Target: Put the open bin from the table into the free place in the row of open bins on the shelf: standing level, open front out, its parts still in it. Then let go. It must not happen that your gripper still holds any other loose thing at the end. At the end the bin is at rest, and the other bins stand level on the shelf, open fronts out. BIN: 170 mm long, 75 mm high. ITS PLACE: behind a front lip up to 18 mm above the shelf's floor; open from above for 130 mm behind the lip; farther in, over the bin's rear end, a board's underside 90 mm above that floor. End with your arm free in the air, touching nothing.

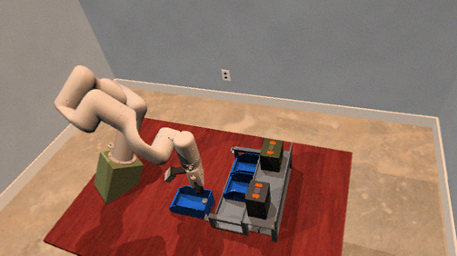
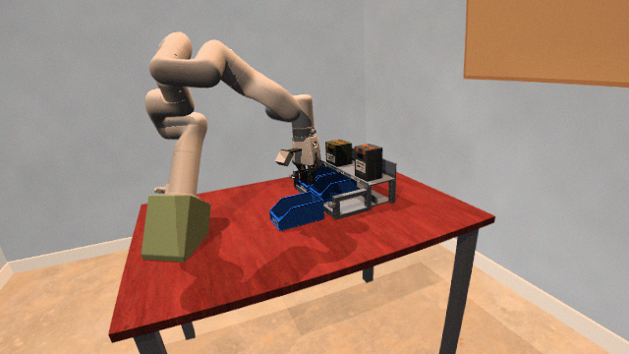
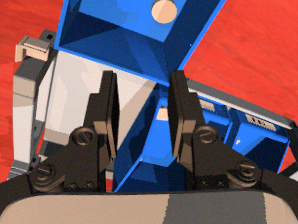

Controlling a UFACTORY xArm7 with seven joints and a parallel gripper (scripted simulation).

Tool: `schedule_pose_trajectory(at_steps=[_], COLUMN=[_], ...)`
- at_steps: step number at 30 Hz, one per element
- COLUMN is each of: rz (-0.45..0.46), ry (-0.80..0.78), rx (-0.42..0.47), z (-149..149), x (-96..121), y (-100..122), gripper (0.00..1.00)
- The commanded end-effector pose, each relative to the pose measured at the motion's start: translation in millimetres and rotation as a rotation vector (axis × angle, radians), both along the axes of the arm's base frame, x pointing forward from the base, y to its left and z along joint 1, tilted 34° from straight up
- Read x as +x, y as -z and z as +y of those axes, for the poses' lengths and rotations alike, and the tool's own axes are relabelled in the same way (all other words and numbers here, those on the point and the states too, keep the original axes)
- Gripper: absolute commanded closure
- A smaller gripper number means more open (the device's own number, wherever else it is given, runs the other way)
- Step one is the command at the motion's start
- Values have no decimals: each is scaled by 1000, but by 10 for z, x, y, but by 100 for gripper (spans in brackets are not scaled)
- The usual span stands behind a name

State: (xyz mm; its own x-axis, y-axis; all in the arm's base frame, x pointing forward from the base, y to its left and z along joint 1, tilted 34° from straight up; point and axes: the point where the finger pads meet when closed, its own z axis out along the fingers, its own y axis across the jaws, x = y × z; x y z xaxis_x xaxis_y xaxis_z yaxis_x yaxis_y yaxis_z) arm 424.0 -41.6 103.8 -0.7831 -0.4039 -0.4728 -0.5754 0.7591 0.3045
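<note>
The blue open bin point(image 1: 186, 202) point(image 2: 301, 214) point(image 3: 120, 35) stands on the table in front of the shelf, its low open front away from the shelf. A round pale part point(image 1: 204, 201) point(image 3: 164, 11) lies in it near the rear. My gripper point(image 1: 199, 190) point(image 2: 307, 181) point(image 3: 143, 89) is partly open, with no wall between its fingers. It is near the bin's rear corner, turned at an angle to its walls; its exact height is hard to tell. The free place point(image 1: 228, 213) point(image 3: 75, 87) is at the row's near end, beside two blue bins point(image 1: 238, 184) point(image 1: 247, 164).
The grey shelf has a front lip and a raised end frame point(image 1: 227, 226) point(image 2: 336, 208) beside the free place. Two dark boxes point(image 1: 259, 201) point(image 1: 272, 155) point(image 2: 369, 162) point(image 2: 338, 152) stand on the board over the rear. The red table point(image 1: 144, 233) point(image 2: 393, 236) lies underneath.
</note>
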Motion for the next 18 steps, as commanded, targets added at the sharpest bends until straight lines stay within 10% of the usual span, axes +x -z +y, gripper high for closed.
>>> schedule_pose_trajectory(at_steps=[1,18], rz=[-51,-184], ry=[-105,-312], rx=[-19,-78], z=[-92,-177], x=[252,466], y=[-7,-23], gripper=[67,67])
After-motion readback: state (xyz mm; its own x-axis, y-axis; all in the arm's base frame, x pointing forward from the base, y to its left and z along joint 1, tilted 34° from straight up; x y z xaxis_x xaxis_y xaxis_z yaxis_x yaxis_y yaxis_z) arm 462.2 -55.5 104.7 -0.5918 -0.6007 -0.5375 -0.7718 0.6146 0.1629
